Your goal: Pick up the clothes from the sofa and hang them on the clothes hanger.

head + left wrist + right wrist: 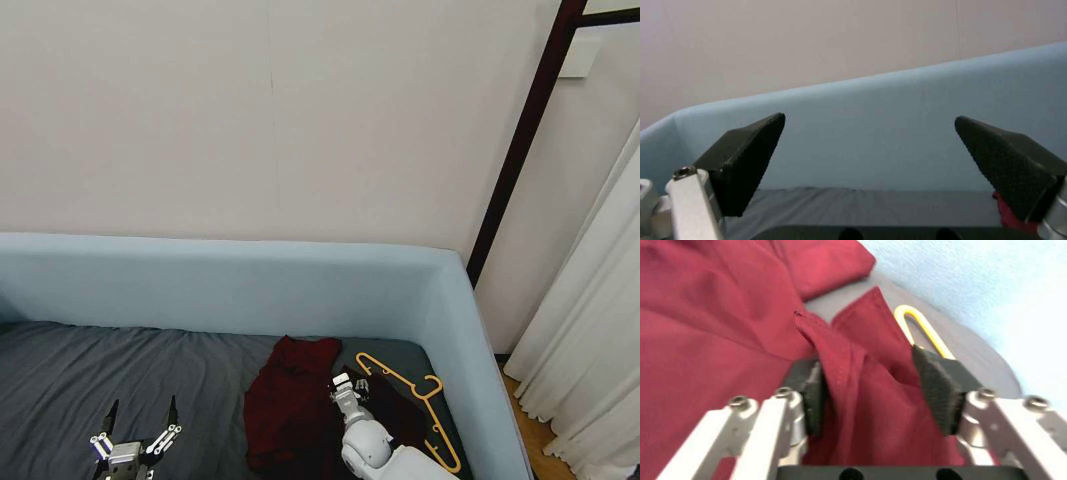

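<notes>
We count one garment: a dark red piece of clothing point(290, 415) lying crumpled on the dark grey seat point(100, 370) of the sofa, towards the robot's right end, close to the armrest. Part of it lies spread flat and part is bunched into folds.

We count one hanger point(395, 377), yellow, lying flat on the seat just beside the garment, between it and the right armrest. In the right wrist view the red cloth point(720, 315) covers part of the hanger point(923, 327), so that only its curved end shows past the hem.

There are two claws. The right claw point(352, 388) is down on the garment, near the edge that meets the hanger. From its own camera we see the right claw point(870, 370) partly open, its two black pads point(812, 395) standing on either side of a raised fold of red cloth. One pad touches the cloth; we cannot tell whether the other does, and the fold is not squeezed.

The left claw point(142, 405) hangs over the bare seat, well apart from the garment on the robot's left. Its own camera shows the left claw point(868, 120) spread wide with nothing between the fingers, facing the backrest.

The single sofa point(220, 285) is pale blue and stands against a plain light wall. To its right we see one dark upright frame point(520, 150) and white curtains point(590, 330).
</notes>
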Robot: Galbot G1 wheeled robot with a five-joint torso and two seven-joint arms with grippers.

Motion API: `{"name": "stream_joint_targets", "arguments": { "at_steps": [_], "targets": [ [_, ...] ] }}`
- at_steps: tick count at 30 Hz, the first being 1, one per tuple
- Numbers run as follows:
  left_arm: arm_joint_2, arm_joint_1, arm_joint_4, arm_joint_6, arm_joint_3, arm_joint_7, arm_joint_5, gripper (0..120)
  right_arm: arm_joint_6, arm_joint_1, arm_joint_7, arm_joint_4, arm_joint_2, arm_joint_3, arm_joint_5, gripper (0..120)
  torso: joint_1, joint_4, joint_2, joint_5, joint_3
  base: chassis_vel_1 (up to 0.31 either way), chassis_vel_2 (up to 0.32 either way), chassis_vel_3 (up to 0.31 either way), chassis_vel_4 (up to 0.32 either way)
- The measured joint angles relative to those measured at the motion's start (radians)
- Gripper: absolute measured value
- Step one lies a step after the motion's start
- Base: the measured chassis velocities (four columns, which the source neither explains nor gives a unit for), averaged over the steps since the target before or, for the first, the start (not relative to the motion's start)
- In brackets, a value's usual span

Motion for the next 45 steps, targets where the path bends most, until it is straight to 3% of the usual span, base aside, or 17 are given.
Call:
{"name": "stream_joint_targets", "arguments": {
  "at_steps": [12, 13, 24, 29, 32, 35, 42, 45],
  "targets": [
    [-0.004, -0.003, 0.004, -0.004, 0.007, 0.000, 0.004, 100, 0.006, -0.013, 0.016, 0.062, -0.054, 0.005, 0.012, 8, 0.000, -0.0001, 0.000, 0.0000, 0.000, 0.000, 0.000, 0.000, 0.000],
    [-0.005, -0.004, 0.004, -0.004, 0.008, 0.000, 0.005, 100, 0.024, -0.017, 0.013, 0.083, -0.067, 0.005, 0.020, 0, 0.000, -0.0001, 0.000, 0.0001, 0.000, 0.000, 0.000, 0.000, 0.000],
    [-0.006, -0.007, -0.006, -0.004, 0.014, 0.001, 0.010, 100, 0.225, -0.032, -0.033, 0.247, -0.160, 0.050, 0.070, 0, 0.000, -0.0001, 0.000, 0.0000, 0.000, 0.000, 0.000, 0.000, 0.000],
    [0.003, -0.009, -0.011, -0.004, 0.012, 0.001, 0.003, 100, 0.419, 0.007, -0.145, 0.324, -0.188, 0.093, 0.162, 0, 0.000, -0.0001, 0.000, 0.0001, 0.000, 0.000, 0.000, 0.000, 0.000],
    [0.007, -0.013, -0.015, -0.003, 0.010, 0.001, -0.004, 100, 0.535, 0.076, -0.291, 0.394, -0.217, 0.114, 0.250, 0, 0.000, 0.0002, 0.000, -0.0002, 0.000, 0.000, 0.000, 0.000, 0.000],
    [0.006, -0.017, -0.018, -0.004, 0.011, 0.001, -0.017, 100, 0.565, 0.157, -0.347, 0.465, -0.239, 0.116, 0.352, 0, 0.000, -0.0001, 0.000, 0.0001, 0.000, 0.000, 0.000, 0.000, 0.000],
    [0.007, -0.038, -0.032, -0.012, 0.024, 0.002, -0.092, 100, 0.597, 0.376, -0.401, 0.562, -0.262, 0.094, 0.515, 0, 0.000, 0.0000, 0.000, -0.0001, 0.000, 0.000, 0.000, 0.000, 0.000],
    [0.016, -0.062, -0.048, -0.013, 0.033, 0.024, -0.175, 100, 0.613, 0.522, -0.406, 0.577, -0.258, 0.038, 0.582, 0, 0.000, 0.0000, 0.000, 0.0000, 0.000, 0.000, 0.000, 0.000, 0.000]
  ]
}}
